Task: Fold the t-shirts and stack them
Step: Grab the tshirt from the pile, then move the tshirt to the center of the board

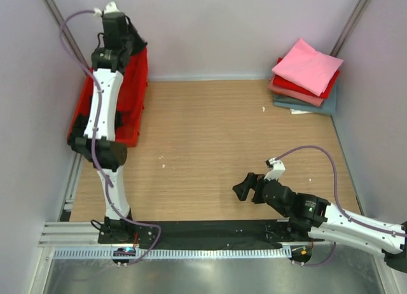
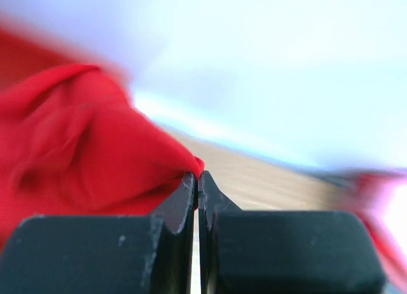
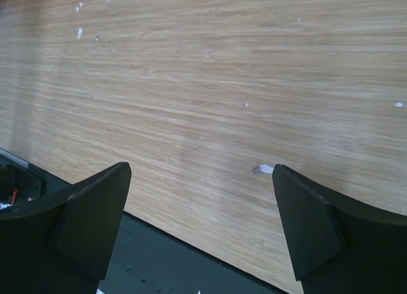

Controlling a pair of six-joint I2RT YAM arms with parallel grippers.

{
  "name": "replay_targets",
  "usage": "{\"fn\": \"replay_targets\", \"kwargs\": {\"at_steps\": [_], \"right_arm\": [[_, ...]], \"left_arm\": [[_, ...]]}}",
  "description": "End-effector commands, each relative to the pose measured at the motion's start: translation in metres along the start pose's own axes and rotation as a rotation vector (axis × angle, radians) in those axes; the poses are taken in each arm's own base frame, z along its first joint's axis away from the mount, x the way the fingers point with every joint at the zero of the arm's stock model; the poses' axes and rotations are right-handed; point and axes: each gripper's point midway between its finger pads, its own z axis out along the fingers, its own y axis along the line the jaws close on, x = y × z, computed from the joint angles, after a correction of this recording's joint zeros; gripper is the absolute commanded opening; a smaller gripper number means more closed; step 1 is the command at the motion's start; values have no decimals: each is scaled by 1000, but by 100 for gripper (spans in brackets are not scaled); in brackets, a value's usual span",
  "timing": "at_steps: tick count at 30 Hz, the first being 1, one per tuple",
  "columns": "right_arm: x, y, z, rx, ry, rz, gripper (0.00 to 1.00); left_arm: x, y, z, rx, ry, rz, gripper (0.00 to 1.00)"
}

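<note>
A bright red t-shirt (image 2: pixel 76 141) bunches up to the left of my left gripper (image 2: pixel 197 177), which is shut on a pinch of its cloth at the fingertips. In the top view the left arm (image 1: pixel 105 97) reaches to the back left over the red tray (image 1: pixel 138 84), and its fingers are visible there. A stack of folded t-shirts (image 1: pixel 307 66) lies at the back right, pink on top, then red, salmon and grey-blue. My right gripper (image 1: pixel 245 187) (image 3: pixel 200 170) hovers low over the front of the table, open, with only bare wood between its fingers.
The wooden table (image 1: pixel 210 135) is walled by pale panels at the back and sides. A black strip (image 3: pixel 165 256) runs along its near edge under the right gripper. Small white scraps (image 3: pixel 262 169) dot the wood.
</note>
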Motion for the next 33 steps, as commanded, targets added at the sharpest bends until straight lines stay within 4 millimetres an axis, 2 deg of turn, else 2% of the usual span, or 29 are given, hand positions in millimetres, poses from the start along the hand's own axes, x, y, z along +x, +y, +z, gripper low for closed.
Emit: {"fn": "replay_targets", "kwargs": {"at_steps": [1,2,3,5,6,7,8,10,11,12,13,14,16,17,18,19,20,22,23,26,28,29,31,32,33], "right_arm": [[-37,20,-8,-20,-109,16,100],[-43,22,-10,-20,-126,21,100],[-48,21,-11,-12,-145,24,100],[-54,22,-14,-12,-166,32,100],[-57,21,-15,-8,-181,36,100],[-59,22,-16,-10,-188,40,100],[-63,23,-18,-14,-201,46,100],[-68,17,-20,16,-219,33,100],[-76,19,-26,22,-233,41,100],[-76,9,-31,64,-224,24,100],[-85,1,-37,115,-258,28,100],[-95,-4,-52,145,-262,48,100],[-108,-1,-68,131,-279,77,100],[-117,7,-80,91,-283,97,100],[-123,12,-90,52,-293,131,100],[-127,16,-97,23,-293,153,100],[-135,21,-107,-4,-303,184,100],[-138,19,-114,0,-303,218,100],[-142,19,-118,9,-308,221,100],[-141,27,-107,45,-288,188,100],[-135,36,-93,55,-255,144,100],[-126,45,-73,79,-213,85,100],[-107,58,-51,95,-122,24,100],[-90,58,-28,159,-57,-38,100],[-76,59,-15,186,1,-69,100]], "left_arm": [[-137,-134,-210,620,-367,-94,0],[-159,-148,-263,741,-455,-91,0],[-158,-156,-279,807,-446,-94,0],[-165,-159,-327,883,-485,-78,0],[-164,-155,-332,869,-483,-71,0],[-163,-148,-330,828,-482,-79,0],[-153,-140,-322,778,-439,-86,0],[-131,-119,-306,673,-368,-91,19],[-111,-98,-288,555,-295,-110,26],[-85,-81,-269,476,-213,-109,56],[-61,-71,-258,435,-141,-88,79],[-5,-57,-239,409,43,-45,99],[57,-28,-226,327,225,9,100],[111,3,-207,228,354,26,100],[125,17,-217,208,362,30,100],[139,25,-212,198,363,31,100],[182,53,-206,135,441,31,100],[203,69,-211,116,459,28,100],[230,84,-210,84,518,29,100],[260,96,-213,79,604,44,100],[264,98,-216,76,621,63,100],[261,97,-217,79,610,73,100],[252,102,-220,56,579,103,100],[241,99,-225,66,542,106,100],[236,100,-228,64,522,117,100]]}}
